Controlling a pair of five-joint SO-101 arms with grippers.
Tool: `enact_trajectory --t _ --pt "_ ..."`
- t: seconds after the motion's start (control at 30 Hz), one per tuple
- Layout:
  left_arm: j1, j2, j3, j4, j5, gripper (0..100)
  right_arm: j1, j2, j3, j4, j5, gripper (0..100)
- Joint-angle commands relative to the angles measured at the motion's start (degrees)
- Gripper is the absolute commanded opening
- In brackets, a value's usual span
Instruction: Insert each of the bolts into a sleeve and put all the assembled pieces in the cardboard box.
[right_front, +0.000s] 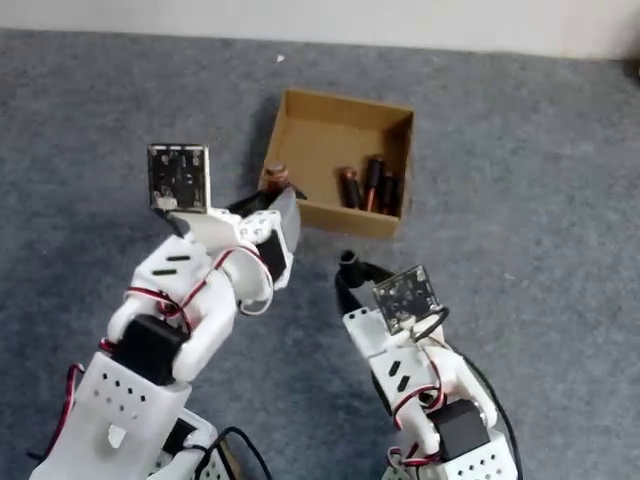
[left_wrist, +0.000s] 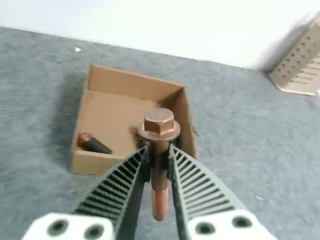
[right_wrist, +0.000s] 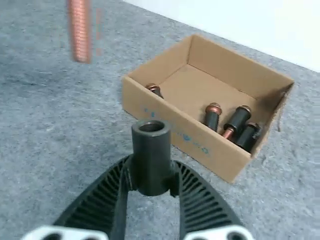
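Spreading under both arms, the grey felt-like table is running back to a white wall. The left end effector is clamping an upright copper bolt by its shank. The right end effector is gripping a dark sleeve, bore upward. Just beyond both, the cardboard box is holding what look like four assembled pieces.

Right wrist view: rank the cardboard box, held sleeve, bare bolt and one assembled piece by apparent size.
1. cardboard box
2. sleeve, enlarged by nearness
3. bolt, cropped at the edge, so unsure against the sleeve
4. assembled piece in the box
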Motion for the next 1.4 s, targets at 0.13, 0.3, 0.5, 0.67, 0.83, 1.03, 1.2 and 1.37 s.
enact_trajectory --t 0.13,0.3,0.5,0.67,0.83,1.03,1.2,1.37 --pt "8.6 -1.5 1.5 -4.3 2.6 0 -1.7 -1.0 0.1 0.1 0.5 0.5" --pt "10.7 -1.5 1.5 -4.3 2.6 0 -1.7 -1.0 0.1 0.1 0.5 0.5" --pt "12.3 -1.5 7.6 -11.7 2.6 0 -1.7 -1.0 0.0 0.1 0.5 0.5" --pt "12.2 -2.0 12.9 -18.3 2.6 0 -1.7 -1.0 0.1 0.1 0.5 0.5" --pt "12.1 -2.0 13.2 -18.4 2.6 0 -1.7 -1.0 0.1 0.1 0.5 0.5" --pt "12.4 -2.0 13.7 -17.8 2.6 0 -1.6 -1.0 0.1 0.1 0.5 0.5" --pt "13.8 -2.0 14.2 -14.8 2.3 0 -1.5 -1.0 0.1 0.2 0.5 0.5" --pt "14.1 -2.1 14.6 -14.6 2.3 0 -1.0 -1.0 0.1 0.2 0.4 0.5"
